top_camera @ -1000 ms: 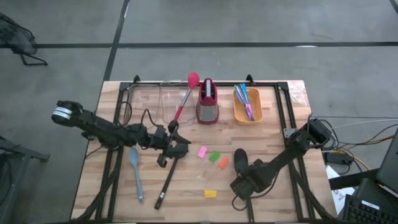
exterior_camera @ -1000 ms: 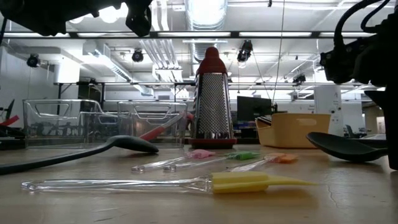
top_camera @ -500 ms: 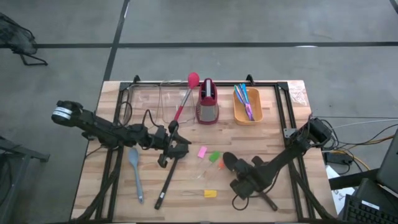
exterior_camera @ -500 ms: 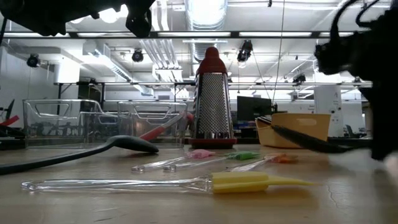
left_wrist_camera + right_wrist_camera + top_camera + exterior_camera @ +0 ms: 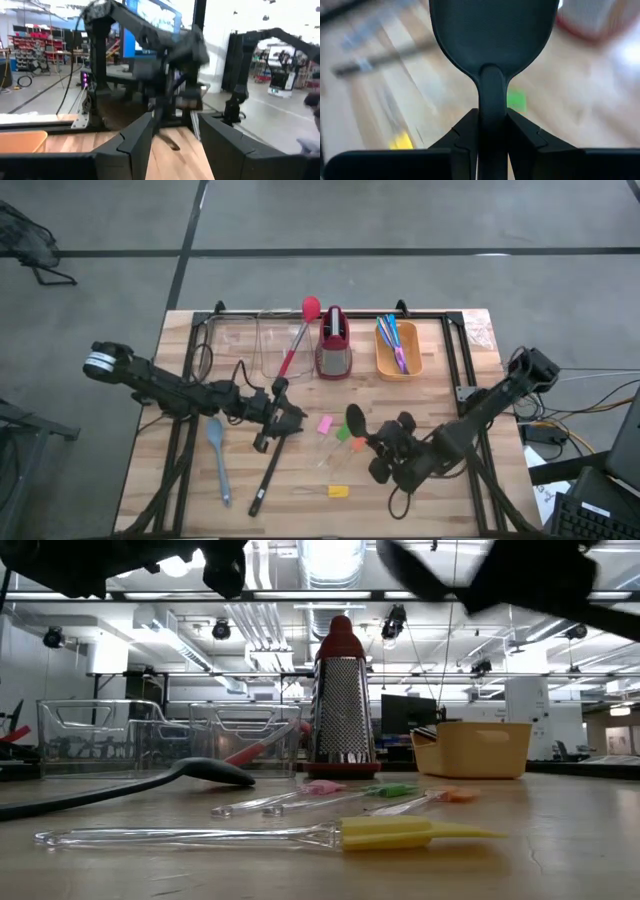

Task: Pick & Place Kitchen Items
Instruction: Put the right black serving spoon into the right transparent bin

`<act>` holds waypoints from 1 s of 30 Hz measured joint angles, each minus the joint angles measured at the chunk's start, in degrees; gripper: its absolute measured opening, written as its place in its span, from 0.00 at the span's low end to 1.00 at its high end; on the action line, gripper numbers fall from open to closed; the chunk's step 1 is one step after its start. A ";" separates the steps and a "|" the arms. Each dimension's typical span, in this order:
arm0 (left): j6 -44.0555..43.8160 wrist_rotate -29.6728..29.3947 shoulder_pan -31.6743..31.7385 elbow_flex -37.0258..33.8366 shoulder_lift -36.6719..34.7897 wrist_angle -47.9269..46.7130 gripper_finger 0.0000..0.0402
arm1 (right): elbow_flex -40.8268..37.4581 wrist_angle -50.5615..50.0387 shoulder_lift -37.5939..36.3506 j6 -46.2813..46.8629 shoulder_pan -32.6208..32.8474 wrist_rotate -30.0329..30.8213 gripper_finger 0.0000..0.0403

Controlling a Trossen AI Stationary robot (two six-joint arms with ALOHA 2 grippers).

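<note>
My right gripper (image 5: 385,448) is shut on a black long-handled spoon, whose bowl (image 5: 355,418) points toward the table's far left. It is raised high above the table near the middle, and shows at the top of the low view (image 5: 470,580). My left gripper (image 5: 290,418) is open and empty, and hovers above the bowl end of a second black spoon (image 5: 262,470) that lies flat on the table. Pink (image 5: 325,424), green (image 5: 345,432), orange (image 5: 358,442) and yellow (image 5: 339,491) pastry brushes lie between the grippers. A grey-blue spoon (image 5: 217,455) lies at the left. My right gripper pinches the spoon's handle (image 5: 492,125) between its two fingers, just behind the bowl (image 5: 492,35). The fingers lie along the handle, and the bowl sticks out ahead of them. The spoon is lifted clear of the table.
A red-and-grey grater (image 5: 333,345) stands at the far middle. An orange bin (image 5: 398,350) with thin colourful cutlery is to its right. A clear bin (image 5: 250,340) to its left has a red spoon (image 5: 300,330) leaning on it. Bare wood lies at the near right.
My right gripper has risen from near the table top with the black spoon and gone toward the table's left and far edge. The spoon is lifted clear and its bowl has swung toward the left.
</note>
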 joint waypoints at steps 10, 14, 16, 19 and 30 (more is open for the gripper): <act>0.21 0.45 0.02 2.83 5.41 0.07 0.42 | 0.04 32.34 -2.37 -35.69 -0.32 13.63 0.19; -0.16 0.54 0.02 5.88 9.37 -0.09 0.42 | 0.06 42.01 -2.39 -47.80 -0.61 16.72 0.17; 0.25 0.54 0.00 7.86 11.91 -0.38 0.42 | 0.05 45.14 -2.39 -50.92 -1.00 17.12 0.17; 1.06 0.50 0.02 10.89 15.40 -0.44 0.42 | 0.06 47.12 -2.39 -52.85 -1.76 17.15 0.19; 4.18 -3.66 -0.31 21.66 27.40 -0.49 0.42 | 0.04 50.45 -2.37 -56.62 -4.24 16.52 0.17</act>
